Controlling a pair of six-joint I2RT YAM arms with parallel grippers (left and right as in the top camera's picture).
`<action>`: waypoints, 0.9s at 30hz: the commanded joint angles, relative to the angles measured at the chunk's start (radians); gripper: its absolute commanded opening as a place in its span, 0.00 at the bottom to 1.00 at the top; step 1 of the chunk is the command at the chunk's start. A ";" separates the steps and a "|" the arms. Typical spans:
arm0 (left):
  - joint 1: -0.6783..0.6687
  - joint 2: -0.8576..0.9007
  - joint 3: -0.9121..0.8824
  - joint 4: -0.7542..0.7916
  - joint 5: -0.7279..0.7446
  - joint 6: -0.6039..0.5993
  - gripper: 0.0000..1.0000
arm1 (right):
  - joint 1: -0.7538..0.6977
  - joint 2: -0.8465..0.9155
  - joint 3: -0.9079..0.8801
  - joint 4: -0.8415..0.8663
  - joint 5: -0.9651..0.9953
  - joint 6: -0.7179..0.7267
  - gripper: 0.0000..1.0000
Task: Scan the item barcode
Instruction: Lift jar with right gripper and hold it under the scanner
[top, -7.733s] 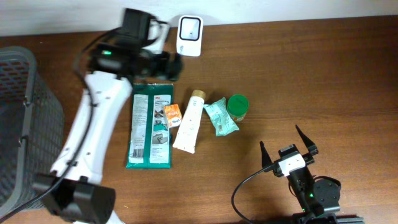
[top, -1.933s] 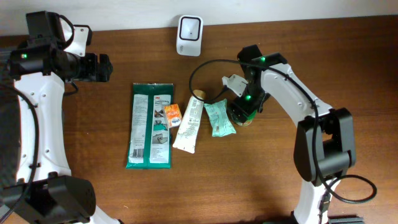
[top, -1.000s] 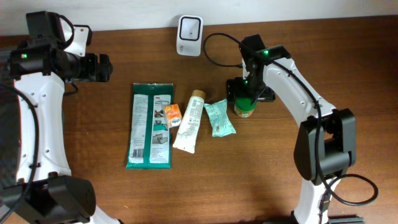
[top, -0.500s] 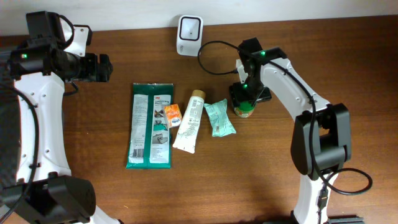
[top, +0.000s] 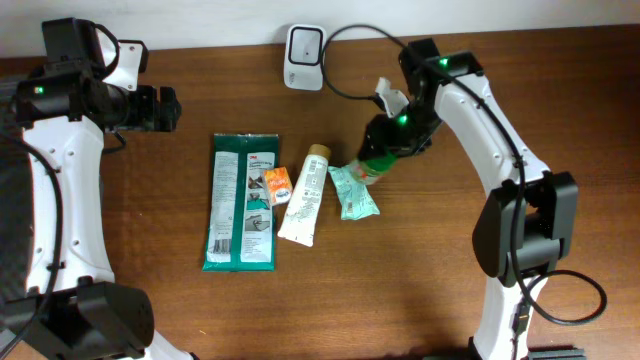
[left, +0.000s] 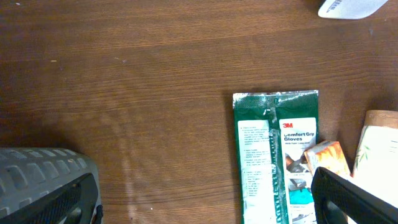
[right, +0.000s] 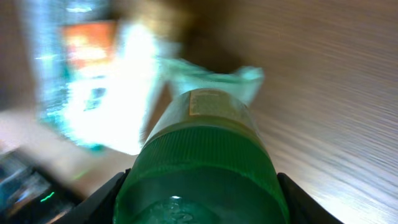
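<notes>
My right gripper (top: 388, 145) is shut on the green-lidded jar (top: 374, 166) and holds it tilted just above the table, beside the teal pouch (top: 353, 190). In the right wrist view the jar (right: 199, 155) fills the frame between both dark fingers (right: 99, 202), its paper label facing away. The white barcode scanner (top: 305, 45) stands at the table's far edge, left of the jar. Over the far left of the table my left gripper (top: 165, 108) hangs open and empty.
A green 3M gloves pack (top: 240, 200) (left: 277, 155), a small orange box (top: 277, 185), a white tube (top: 307, 195) and the teal pouch lie in a row mid-table. A black cable loops from the right arm past the scanner.
The right gripper has closed on the jar, lifted it off the table and tipped it over towards the pouch. The left arm has moved out to the far left.
</notes>
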 joint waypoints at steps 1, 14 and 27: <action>0.002 -0.021 0.006 0.001 0.011 0.013 0.99 | -0.001 -0.038 0.092 -0.044 -0.374 -0.174 0.52; 0.002 -0.021 0.006 0.001 0.011 0.013 0.99 | -0.001 -0.065 0.099 -0.097 -0.606 -0.270 0.52; 0.002 -0.021 0.006 0.001 0.011 0.013 0.99 | 0.001 -0.248 0.116 -0.183 -0.420 -0.270 0.52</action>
